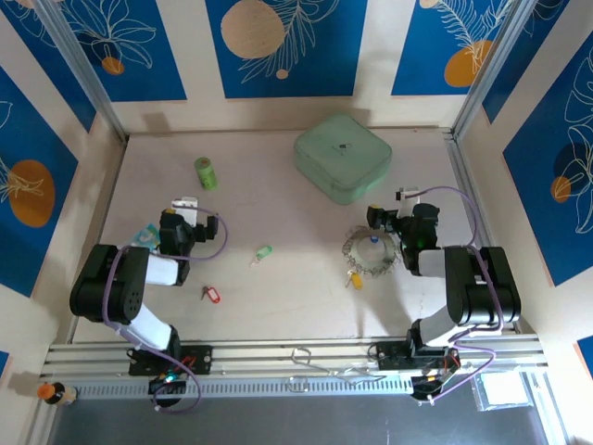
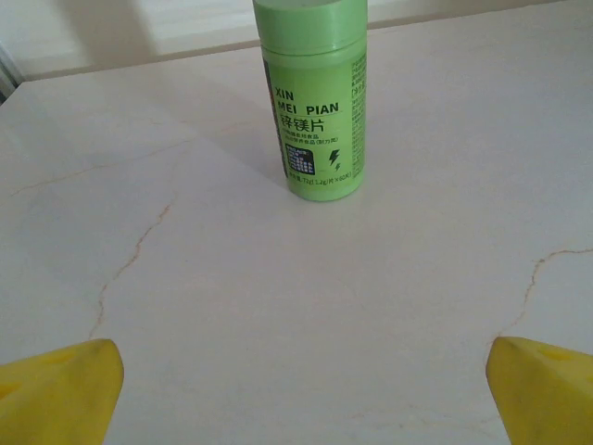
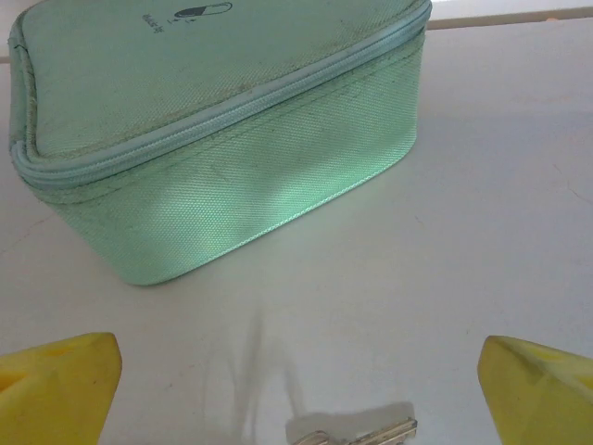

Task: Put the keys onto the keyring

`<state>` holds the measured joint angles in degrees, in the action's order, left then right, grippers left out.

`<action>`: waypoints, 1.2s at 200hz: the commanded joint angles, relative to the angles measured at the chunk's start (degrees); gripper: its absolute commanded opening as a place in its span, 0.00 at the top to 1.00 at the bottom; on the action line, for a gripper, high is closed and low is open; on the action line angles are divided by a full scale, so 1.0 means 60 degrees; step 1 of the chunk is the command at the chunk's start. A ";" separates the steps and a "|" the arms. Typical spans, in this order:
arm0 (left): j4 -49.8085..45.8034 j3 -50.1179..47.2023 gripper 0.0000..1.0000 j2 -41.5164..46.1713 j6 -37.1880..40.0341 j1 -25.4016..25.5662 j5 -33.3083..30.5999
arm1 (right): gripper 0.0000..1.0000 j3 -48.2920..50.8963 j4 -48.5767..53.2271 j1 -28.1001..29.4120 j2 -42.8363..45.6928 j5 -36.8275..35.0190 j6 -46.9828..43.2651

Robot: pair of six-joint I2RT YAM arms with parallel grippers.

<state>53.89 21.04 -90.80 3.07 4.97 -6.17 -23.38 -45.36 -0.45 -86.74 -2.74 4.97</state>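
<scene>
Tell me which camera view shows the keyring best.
Top external: the whole keyring lies in sight, seen from above. The right wrist view faces the green case, catching one key at its lower edge; the left wrist view faces the green bottle.

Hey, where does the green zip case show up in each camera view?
Top external: green case, far side of the table, right of centre.
Right wrist: the case takes up the upper left, zip seam slanting across.
Left wrist: faces the green bottle, which stands left of the case from above.
Shared landmark: the pale table.
</scene>
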 commanded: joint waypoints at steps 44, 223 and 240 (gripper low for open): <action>0.0010 0.0053 0.00 0.0204 -0.0043 -0.0082 0.0186 | 0.01 -0.0180 0.0041 0.0012 -0.0082 0.0072 0.0065; -0.1991 0.0145 0.00 0.2478 -0.0105 -0.0069 -0.0059 | 0.01 -0.1013 0.3789 0.0467 0.2728 0.0091 0.0158; -0.2820 0.0423 0.00 0.3314 -0.0540 -0.0072 -0.0167 | 0.01 -0.1502 0.5416 0.0656 0.3274 -0.0102 0.0907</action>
<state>45.30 20.56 -76.69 2.61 4.97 -6.17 -27.62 -28.27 1.89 -72.16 -1.56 5.63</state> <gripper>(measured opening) 0.998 0.995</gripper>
